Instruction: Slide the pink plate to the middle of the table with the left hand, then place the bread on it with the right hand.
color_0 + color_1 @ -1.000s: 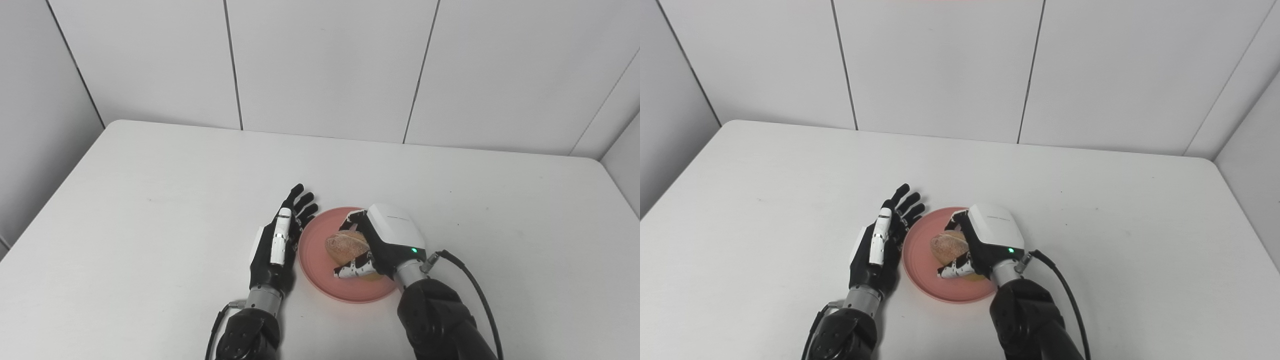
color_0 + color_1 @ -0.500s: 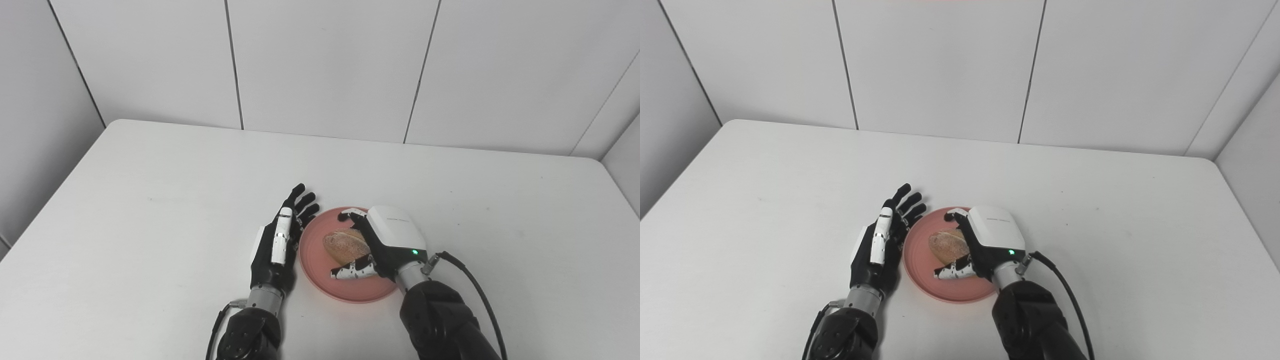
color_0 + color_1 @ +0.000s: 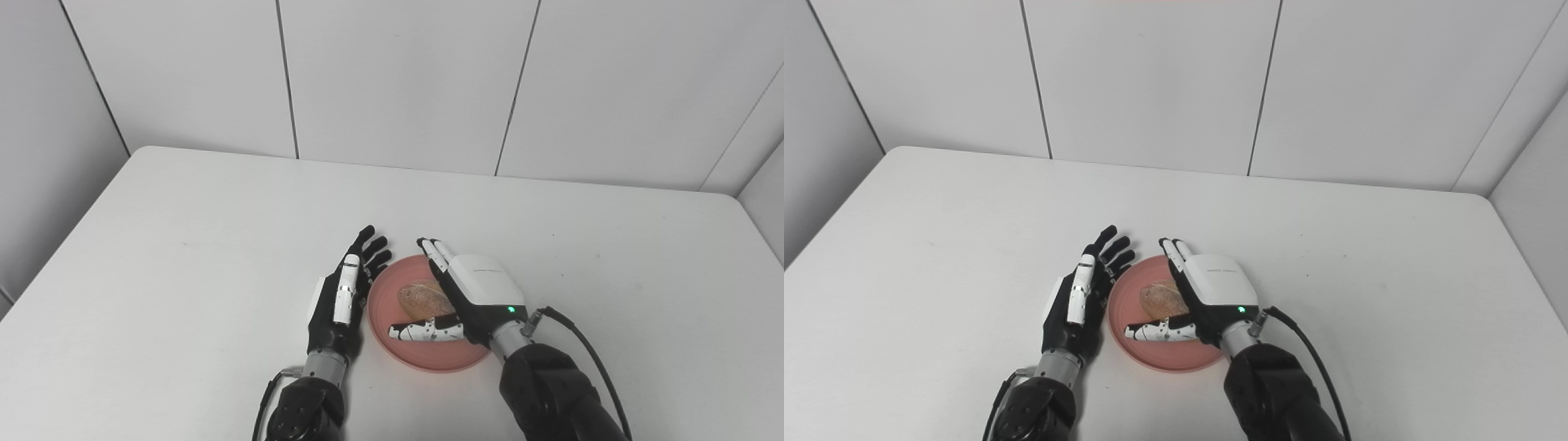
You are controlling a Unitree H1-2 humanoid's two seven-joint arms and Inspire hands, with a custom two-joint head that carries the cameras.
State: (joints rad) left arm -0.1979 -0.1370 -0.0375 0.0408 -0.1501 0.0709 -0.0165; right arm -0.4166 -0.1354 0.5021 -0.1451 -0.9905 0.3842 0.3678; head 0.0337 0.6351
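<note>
Bread (image 3: pixel 421 297) lay on the pink plate (image 3: pixel 384 306) in the left eye view, near the middle of the white surface (image 3: pixel 184 257), its right part hidden under the right hand (image 3: pixel 468 297). That hand's fingers (image 3: pixel 432 251) were stretched forward and its thumb reached leftward across the plate in front of the bread, so the hand was spread and held nothing; whether the thumb touched the loaf could not be made out. Just left of the plate, the left hand (image 3: pixel 340 300) stood on edge with fingers extended and apart, released, its palm side turned toward the plate's rim; contact with the rim was hard to judge. Both forearms were cut off by the bottom edge. From the right eye view, the same layout showed: the bread (image 3: pixel 1157 297) sat on the plate (image 3: pixel 1127 306), again partly covered by the right hand (image 3: pixel 1209 294), whose fingers were splayed clear of the loaf. The left hand (image 3: pixel 1078 297) stood beside the plate, spread and empty. A black cable (image 3: pixel 1311 361) trailed from the right wrist, and the plate's near right rim was hidden behind the arm.
</note>
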